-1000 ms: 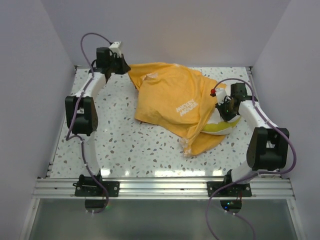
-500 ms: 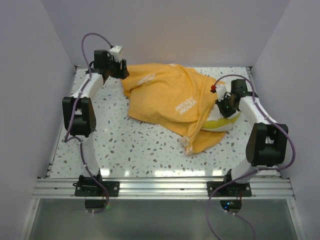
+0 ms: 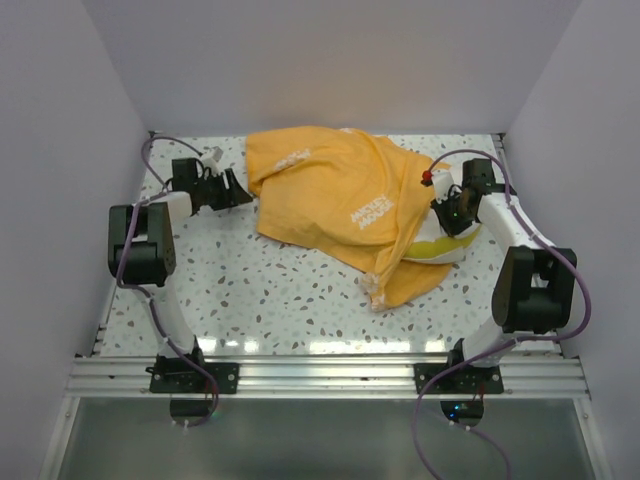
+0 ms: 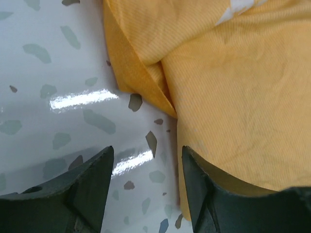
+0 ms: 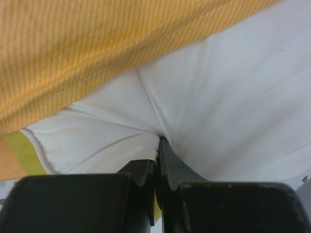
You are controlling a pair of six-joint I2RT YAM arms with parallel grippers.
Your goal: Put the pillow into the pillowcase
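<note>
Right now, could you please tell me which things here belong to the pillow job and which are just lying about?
Job: pillow, pillowcase, right gripper shut on the pillow, open left gripper.
Not part of it: table, metal rail, purple cables.

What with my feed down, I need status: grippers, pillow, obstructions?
Left gripper open, empty, beside pillowcase. Right gripper shut on pillow. Pillow mostly hidden under pillowcase, one corner showing. Nothing seen in the way.
</note>
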